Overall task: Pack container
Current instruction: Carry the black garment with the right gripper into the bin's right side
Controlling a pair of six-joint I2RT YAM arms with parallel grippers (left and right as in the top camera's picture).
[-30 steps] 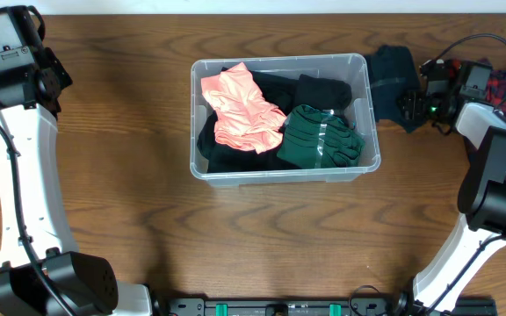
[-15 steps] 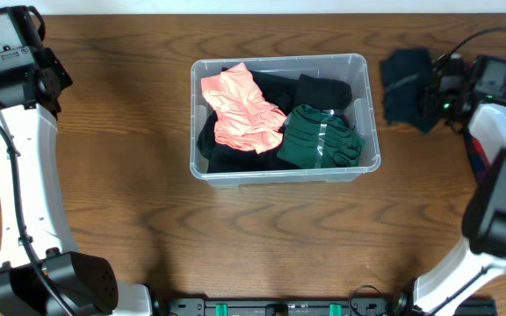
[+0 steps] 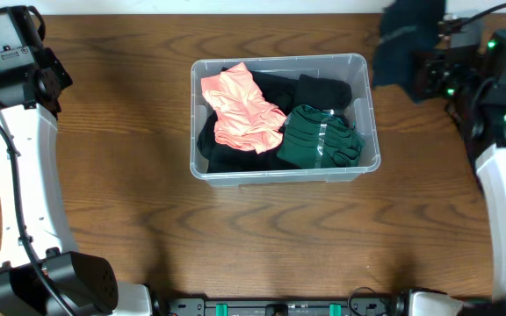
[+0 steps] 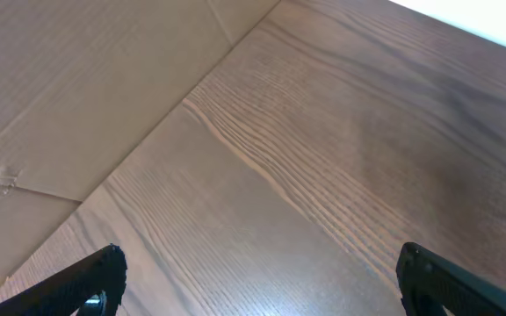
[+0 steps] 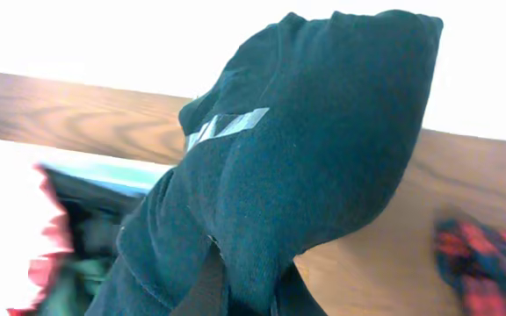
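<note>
Since the dark teal garment [image 5: 314, 149] hangs bunched from the right gripper [image 5: 235, 294], whose fingers are clamped on the cloth, it is judged to be held aloft for carrying to the container [image 3: 279, 60]. That bin sits mid-table, near the gripper, already holding a coral garment [image 3: 240, 110], a green garment [image 3: 319, 136] and black items. The left gripper [image 4: 257, 274] hovers with fingers spread wide over bare table [image 4: 279, 175], well apart from the work.

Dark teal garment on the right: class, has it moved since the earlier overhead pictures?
Yes. The dark teal garment, held by the right end effector, has shifted toward the picture's top edge, away from the container.
</note>
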